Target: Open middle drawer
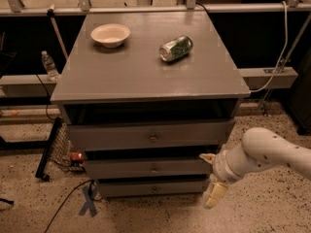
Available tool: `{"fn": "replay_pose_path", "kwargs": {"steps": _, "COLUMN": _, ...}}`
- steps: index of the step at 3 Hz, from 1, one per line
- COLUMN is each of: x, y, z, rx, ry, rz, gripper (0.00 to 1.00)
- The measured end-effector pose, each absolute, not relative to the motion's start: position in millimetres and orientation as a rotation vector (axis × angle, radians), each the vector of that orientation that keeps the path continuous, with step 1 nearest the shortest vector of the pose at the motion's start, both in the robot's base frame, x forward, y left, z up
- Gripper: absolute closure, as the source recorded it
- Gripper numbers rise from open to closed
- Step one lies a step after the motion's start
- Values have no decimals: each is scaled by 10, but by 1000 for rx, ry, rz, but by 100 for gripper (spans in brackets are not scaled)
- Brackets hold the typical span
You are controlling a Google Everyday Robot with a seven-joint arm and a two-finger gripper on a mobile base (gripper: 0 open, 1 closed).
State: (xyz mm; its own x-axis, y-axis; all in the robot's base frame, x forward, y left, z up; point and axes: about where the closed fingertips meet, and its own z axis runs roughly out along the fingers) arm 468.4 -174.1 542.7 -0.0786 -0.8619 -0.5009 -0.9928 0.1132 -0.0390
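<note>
- We see the gripper (212, 177) low beside the cabinet's (146, 76) right front corner, its two fingers spread apart and holding nothing.
- The middle drawer (126, 169) sits just left of the gripper.
- A bowl (111, 35) and a tipped can (176, 48) rest on top.

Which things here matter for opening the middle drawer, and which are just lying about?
For the job: middle drawer; its knob; gripper, open, low and right of the drawer front, apart from the knob.
Lying about: bowl and tipped can on the cabinet top; water bottle off to its left; top drawer; bottom drawer.
</note>
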Motion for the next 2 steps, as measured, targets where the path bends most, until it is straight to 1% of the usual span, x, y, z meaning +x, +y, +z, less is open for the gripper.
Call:
{"fn": "replay_pose_path", "kwargs": {"steps": 1, "x": 4824, "y": -1550, "z": 5233, "rx": -1812, "ry": 1936, "rz": 467, "gripper": 0}}
{"fn": "replay_pose_path", "kwargs": {"steps": 2, "x": 4824, "y": -1550, "z": 5233, "rx": -1812, "ry": 1936, "rz": 467, "gripper": 0}}
